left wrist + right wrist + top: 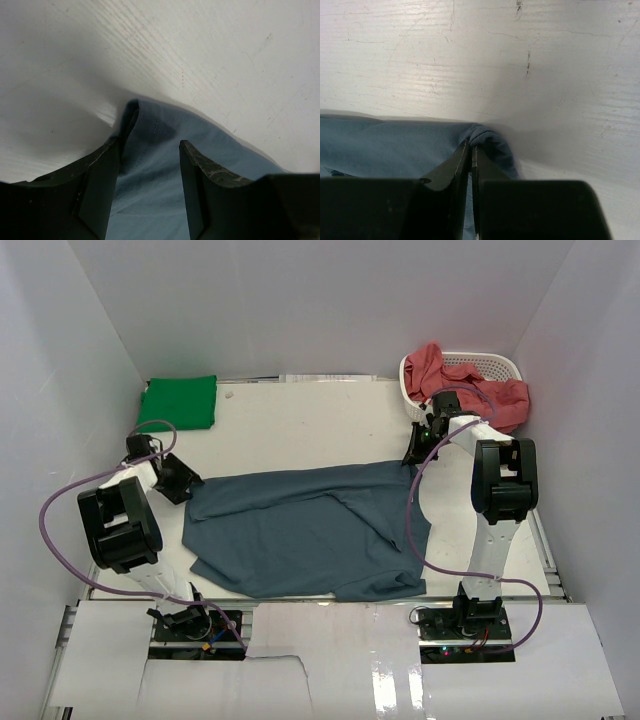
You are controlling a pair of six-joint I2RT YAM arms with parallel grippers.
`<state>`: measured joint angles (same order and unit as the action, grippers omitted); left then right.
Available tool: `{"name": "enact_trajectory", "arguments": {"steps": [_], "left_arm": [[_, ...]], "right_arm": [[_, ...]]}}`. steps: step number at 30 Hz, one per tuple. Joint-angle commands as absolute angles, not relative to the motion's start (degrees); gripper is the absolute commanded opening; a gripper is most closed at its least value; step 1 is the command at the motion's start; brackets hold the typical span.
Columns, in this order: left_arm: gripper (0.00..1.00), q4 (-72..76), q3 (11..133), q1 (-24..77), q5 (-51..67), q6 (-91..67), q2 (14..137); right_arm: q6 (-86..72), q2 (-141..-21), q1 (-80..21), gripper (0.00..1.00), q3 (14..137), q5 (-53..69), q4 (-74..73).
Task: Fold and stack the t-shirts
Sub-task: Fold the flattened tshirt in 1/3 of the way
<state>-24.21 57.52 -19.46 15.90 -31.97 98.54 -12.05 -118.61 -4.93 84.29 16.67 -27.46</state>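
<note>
The slate blue t-shirt [310,535] lies spread on the white table [300,430] just beyond the arm bases, mostly flat, with a diagonal fold of cloth laid over its right half and its near edge close to the table's front edge. At the shirt's far left corner sits the left gripper [150,145]; its jaws stand partly apart, straddling the rolled edge of the cloth, which runs up between the two fingers [102,185] without being pinched. At the shirt's far right corner the right gripper [471,146] has its jaws pressed almost together, and a small bunch of the blue fabric is caught at their tips. Beyond the shirt, off its far left corner, a bright green t-shirt [180,402] lies folded flat near the back wall. Beyond the shirt's far right corner stands a white perforated basket [490,362] holding crumpled salmon red t-shirts [430,365], which spill over its near rim towards the right arm.
</note>
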Motion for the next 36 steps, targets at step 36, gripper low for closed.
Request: {"name": "enact_trajectory", "arguments": {"steps": [36], "left_arm": [[0.55, -25.58, 58.45, -21.80, 15.20, -30.59, 96.15]], "right_arm": [[-12.39, -118.65, -4.92, 0.08, 85.08, 17.67, -26.89]]}}
